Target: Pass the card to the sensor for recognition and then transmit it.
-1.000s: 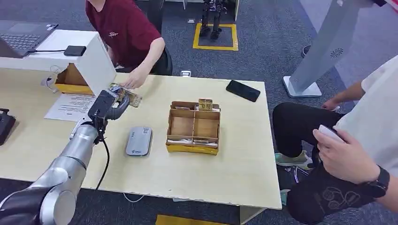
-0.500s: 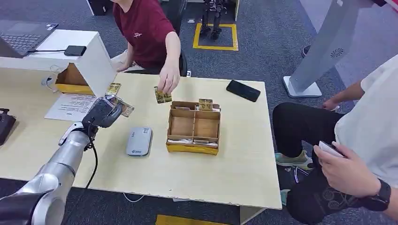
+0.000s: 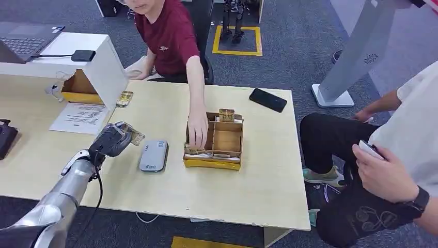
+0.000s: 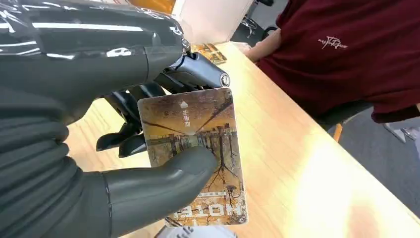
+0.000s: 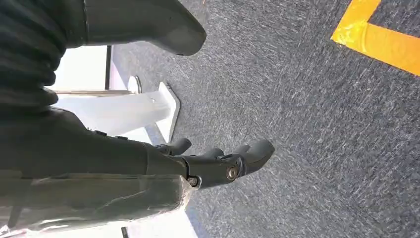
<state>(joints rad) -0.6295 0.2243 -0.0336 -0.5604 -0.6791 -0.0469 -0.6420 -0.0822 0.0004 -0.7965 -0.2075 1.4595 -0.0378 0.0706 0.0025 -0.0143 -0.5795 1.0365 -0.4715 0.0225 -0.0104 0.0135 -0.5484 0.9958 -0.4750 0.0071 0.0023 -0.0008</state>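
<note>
My left hand (image 3: 109, 140) holds a brown picture card (image 3: 135, 135) just left of the grey sensor pad (image 3: 153, 155) on the wooden table (image 3: 268, 170). In the left wrist view the thumb (image 4: 168, 178) presses the card (image 4: 198, 129) against the dark fingers (image 4: 133, 104) behind it. My right hand (image 5: 218, 163) hangs over the carpet, fingers apart, holding nothing. A person in a dark red shirt (image 3: 173, 36) reaches a hand (image 3: 197, 130) into the cardboard divider box (image 3: 214, 142).
Another card (image 3: 124, 98) lies near the white riser (image 3: 98, 62) at the back left, beside a printed sheet (image 3: 80, 118). A black phone (image 3: 267, 99) lies at the far right of the table. A second person (image 3: 392, 155) sits at the right holding a phone.
My left hand drew back towards me with the card, ending beside the sensor pad. The person took a card from the back left and moved a hand into the divider box.
</note>
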